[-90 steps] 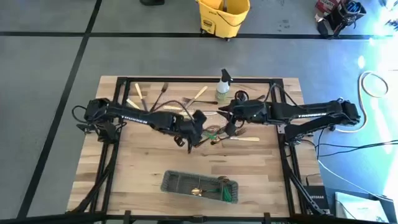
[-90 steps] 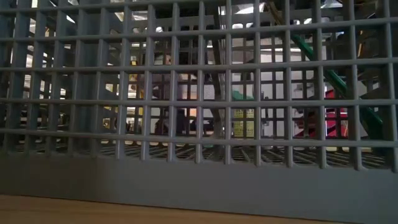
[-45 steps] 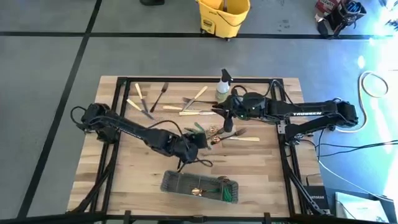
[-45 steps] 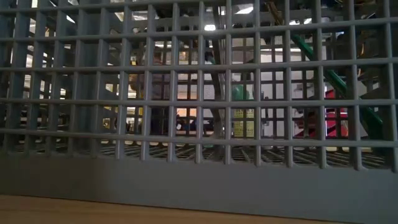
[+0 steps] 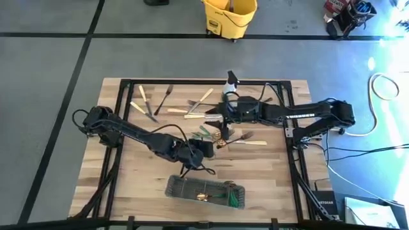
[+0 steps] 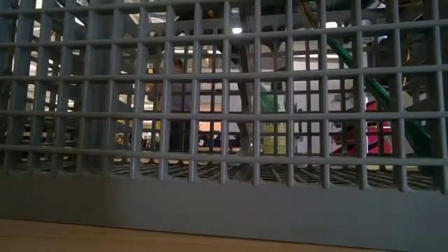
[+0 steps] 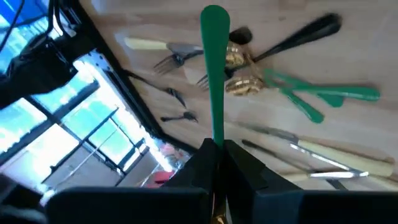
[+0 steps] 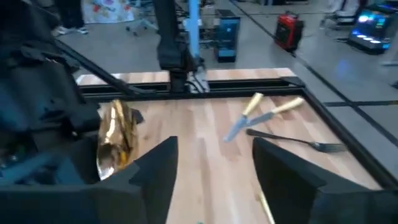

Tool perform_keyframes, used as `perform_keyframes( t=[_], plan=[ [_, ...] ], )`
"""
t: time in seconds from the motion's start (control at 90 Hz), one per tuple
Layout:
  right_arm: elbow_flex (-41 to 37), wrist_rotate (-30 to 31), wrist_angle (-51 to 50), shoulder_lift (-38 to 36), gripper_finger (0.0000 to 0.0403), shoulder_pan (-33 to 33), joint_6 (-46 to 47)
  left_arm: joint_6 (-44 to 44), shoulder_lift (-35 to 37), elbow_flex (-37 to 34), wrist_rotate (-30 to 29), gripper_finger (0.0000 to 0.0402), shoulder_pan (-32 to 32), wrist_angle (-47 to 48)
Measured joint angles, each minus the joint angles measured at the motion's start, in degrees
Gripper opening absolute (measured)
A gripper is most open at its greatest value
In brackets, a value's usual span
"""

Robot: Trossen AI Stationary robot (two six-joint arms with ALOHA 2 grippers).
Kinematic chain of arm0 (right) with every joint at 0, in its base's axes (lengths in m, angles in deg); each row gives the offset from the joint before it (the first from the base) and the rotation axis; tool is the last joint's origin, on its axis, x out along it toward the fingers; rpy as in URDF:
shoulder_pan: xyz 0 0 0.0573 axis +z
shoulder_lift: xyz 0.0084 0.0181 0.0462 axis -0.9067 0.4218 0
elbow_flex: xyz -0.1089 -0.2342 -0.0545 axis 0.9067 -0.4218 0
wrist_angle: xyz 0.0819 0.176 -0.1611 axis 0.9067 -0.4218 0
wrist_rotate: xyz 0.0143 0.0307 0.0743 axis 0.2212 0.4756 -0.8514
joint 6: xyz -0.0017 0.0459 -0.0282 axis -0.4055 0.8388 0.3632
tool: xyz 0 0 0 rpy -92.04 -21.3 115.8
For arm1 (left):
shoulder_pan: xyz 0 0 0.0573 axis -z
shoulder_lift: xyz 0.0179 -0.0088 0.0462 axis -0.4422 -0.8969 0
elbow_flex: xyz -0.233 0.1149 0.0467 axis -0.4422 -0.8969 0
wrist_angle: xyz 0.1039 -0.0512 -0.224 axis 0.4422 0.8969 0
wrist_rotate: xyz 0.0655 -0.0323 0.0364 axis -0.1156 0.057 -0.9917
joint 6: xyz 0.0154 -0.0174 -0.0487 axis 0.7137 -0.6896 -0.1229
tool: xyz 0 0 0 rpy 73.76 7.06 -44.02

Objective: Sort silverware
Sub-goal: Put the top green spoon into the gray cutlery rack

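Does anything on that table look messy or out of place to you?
Mostly the silverware itself: it lies scattered at all angles across the far half of the table, some pieces heaped and crossing. The left gripper holds a green-handled piece upright. The caddy sits slightly askew.

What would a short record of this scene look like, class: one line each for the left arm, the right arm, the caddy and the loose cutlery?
left gripper: fingers shut on a green-handled utensil, between the pile and the caddy
right gripper: fingers open, over the table's far middle
caddy: grey mesh, near edge, some pieces already inside
loose silverware: scattered across the far half
spray bottle: at the far edge
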Motion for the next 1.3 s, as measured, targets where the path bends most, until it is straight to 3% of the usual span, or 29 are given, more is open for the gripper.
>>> perform_keyframes(
  t=[0.389, 0.544, 0.733, 0.856, 1.044, 1.3],
  plan=[
    [5.8, -13.6, -2.5, 2.8, 0.0214, 0.0, 2.0, 0.0, 0.0, 0.0, 3.3, 0.0003, -1.2, 3.3],
    [11.7, -13.0, -14.2, 3.7, 0.0214, -0.1, 4.9, 1.6, 0.0, 0.0, 3.8, 0.0001, -1.2, 3.7],
    [25.4, -13.0, -33.8, 8.5, 0.0214, -0.5, 4.9, 4.1, 0.0, 0.0, 5.7, 0.0001, -1.4, 4.3],
    [31.4, -15.1, -40.6, 12.6, 0.0214, -0.5, 5.0, 4.1, 0.0, 0.0, 5.7, 0.0, -1.6, 4.6],
    [35.4, -24.1, -42.0, 17.2, 0.0214, -0.8, 6.0, 4.3, 0.0, 0.0, 5.7, 0.0, -1.5, 4.6],
    [35.9, -24.1, -42.1, 19.7, 0.0214, -1.4, 6.1, 4.5, 0.0, 0.0, 5.7, 0.0, -1.4, 4.5]
  ],
)
